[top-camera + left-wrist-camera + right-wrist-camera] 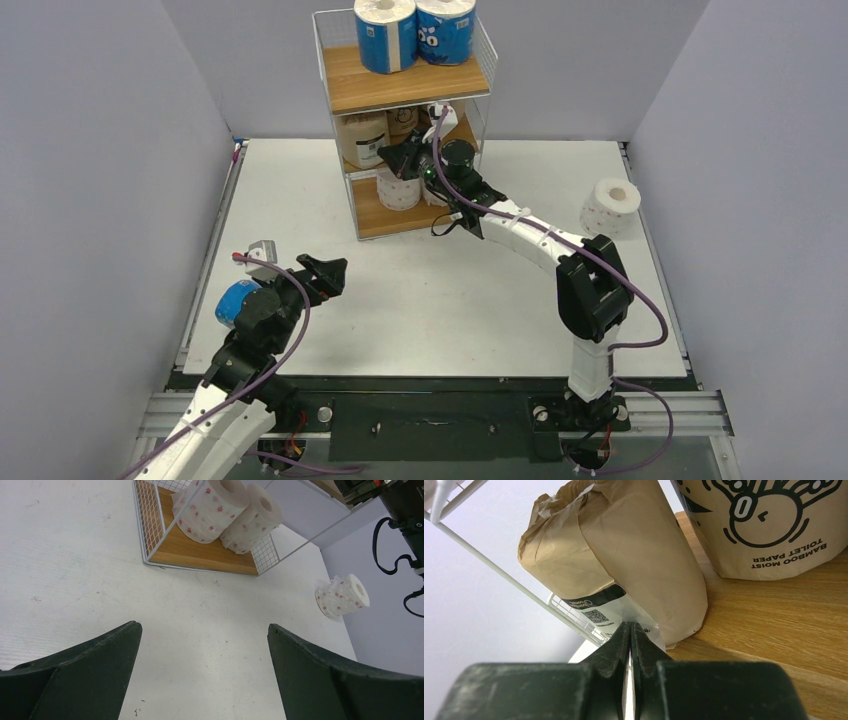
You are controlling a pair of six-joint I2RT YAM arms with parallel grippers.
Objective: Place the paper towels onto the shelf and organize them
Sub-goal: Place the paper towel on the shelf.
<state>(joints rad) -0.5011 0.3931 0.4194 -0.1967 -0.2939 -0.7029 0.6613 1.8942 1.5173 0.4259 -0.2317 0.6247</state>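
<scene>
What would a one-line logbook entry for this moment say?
left gripper open, empty | right gripper shut, tips at brown roll on shelf middle tier | white roll on table

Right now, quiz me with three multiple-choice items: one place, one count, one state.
1. The loose white roll sits: A on the table, right of the shelf; B on the top tier; C on the bottom tier.
2. Blue rolls on the top tier: A one; B two; C four.
3. The left tool is: A open, empty; B shut on a roll; C shut, empty.
Key: A, it sits alone on the table; B, two stand side by side; A, its fingers spread over bare table.
</scene>
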